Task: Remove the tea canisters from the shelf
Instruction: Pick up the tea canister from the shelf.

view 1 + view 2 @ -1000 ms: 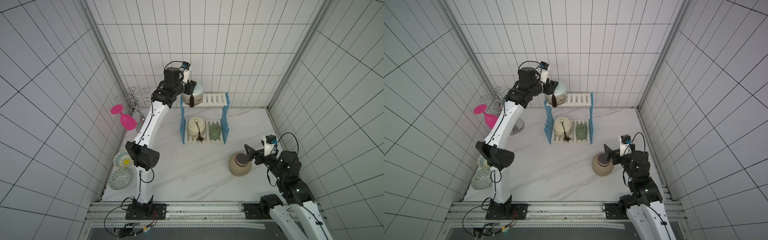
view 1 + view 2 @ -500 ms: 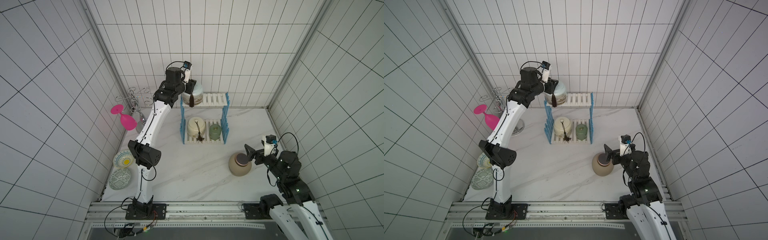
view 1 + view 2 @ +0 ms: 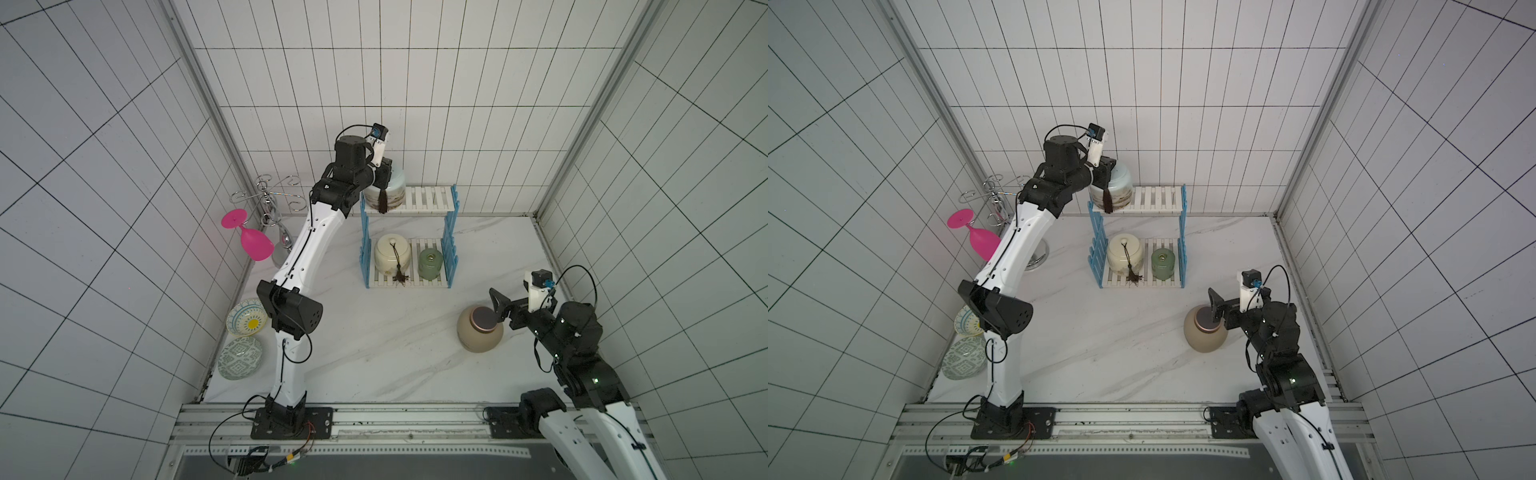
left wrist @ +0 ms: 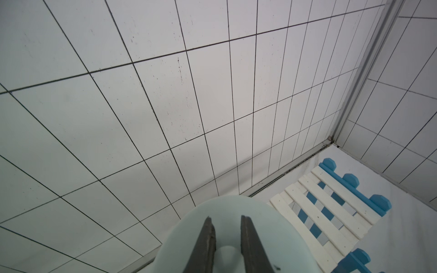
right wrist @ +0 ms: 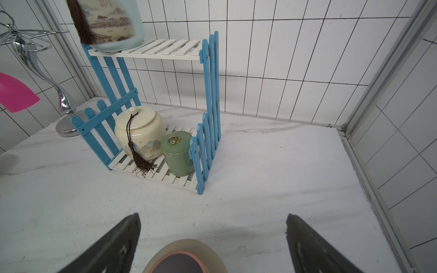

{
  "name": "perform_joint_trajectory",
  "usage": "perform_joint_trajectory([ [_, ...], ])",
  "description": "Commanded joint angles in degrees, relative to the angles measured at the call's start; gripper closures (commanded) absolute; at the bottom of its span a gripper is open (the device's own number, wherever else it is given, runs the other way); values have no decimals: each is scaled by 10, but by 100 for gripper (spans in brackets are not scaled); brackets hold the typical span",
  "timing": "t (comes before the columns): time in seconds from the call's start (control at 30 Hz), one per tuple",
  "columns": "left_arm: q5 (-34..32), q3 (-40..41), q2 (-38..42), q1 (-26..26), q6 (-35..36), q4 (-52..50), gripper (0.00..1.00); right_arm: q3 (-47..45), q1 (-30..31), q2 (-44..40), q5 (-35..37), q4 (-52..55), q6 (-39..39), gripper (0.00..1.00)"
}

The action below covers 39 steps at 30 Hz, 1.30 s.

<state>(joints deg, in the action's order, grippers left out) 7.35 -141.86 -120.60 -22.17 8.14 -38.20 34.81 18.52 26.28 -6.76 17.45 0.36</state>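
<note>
Tea canisters: blue jar (image 3: 395, 188) on shelf (image 3: 451, 249) top tier, my left gripper (image 4: 226, 218) clamped on its lid knob (image 4: 227, 254), ready to lift; cream jar (image 3: 392, 253), green jar (image 3: 430, 264) on bottom tier; tan jar (image 3: 478, 334) already on table (image 3: 374, 353), right gripper (image 5: 212, 217) wide open over it.

No legible text. Tiny dark characters on the pale-blue ceramic canister (image 5: 111, 23), upper centre in both top views, show only in the right wrist view, too blurred to read.
</note>
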Motion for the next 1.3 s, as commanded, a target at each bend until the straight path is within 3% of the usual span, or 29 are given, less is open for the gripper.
perform_joint_trajectory([
  [0.0,-5,22,12,2,-11,-37,100,-12,6,-7,7,-4,-6,1],
  [1.27,48,4,111,-3,7,-47,100,-12,13,-2,7,-2,-9,1],
])
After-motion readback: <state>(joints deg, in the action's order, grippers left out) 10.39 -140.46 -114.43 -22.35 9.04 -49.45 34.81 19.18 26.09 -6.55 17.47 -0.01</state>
